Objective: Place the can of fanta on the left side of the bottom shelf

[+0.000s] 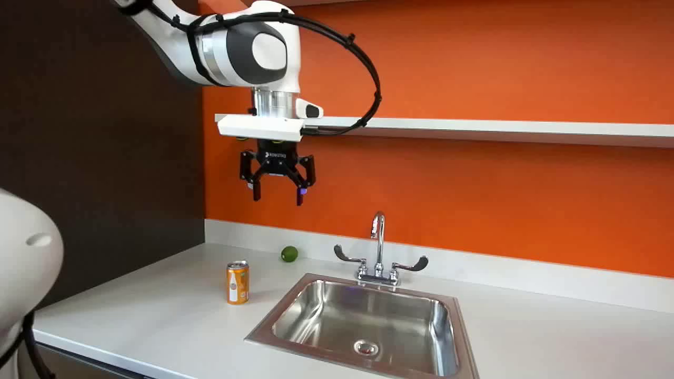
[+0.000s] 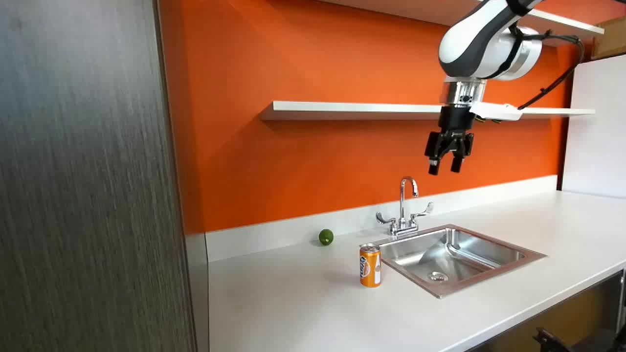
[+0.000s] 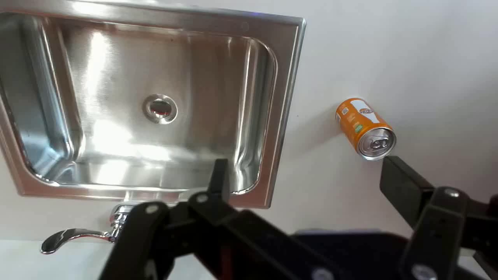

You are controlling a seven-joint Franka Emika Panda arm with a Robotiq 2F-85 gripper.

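Jaws: spread wide, hanging in mid-air and pointing down, the fingertips [image 1: 256,192] well apart.
Arm [image 1: 268,52]: just above the jaws, bent downward to them.
Can [image 1: 238,282]: orange, upright on the bench [image 2: 293,303], well below the jaws and apart from them; in the wrist view its top shows just past one of the fingertips.
Ball [image 1: 289,253]: small, green, below the jaws, on the bench, nearer the wall [image 1: 474,200] than the can is.
Sink [image 1: 368,316]: metal, set into the bench below the jaws, near the can, apart from it.
Tap [image 1: 379,247]: shiny, curved at the neck, lower than the jaws, at the sink's rear edge.
Bottom shelf [image 2: 352,108]: long pale board on the orange wall behind the jaws, higher than the fingertips in both exterior views.
Upper shelf [image 2: 391,7]: higher still above the jaws, partly in view.
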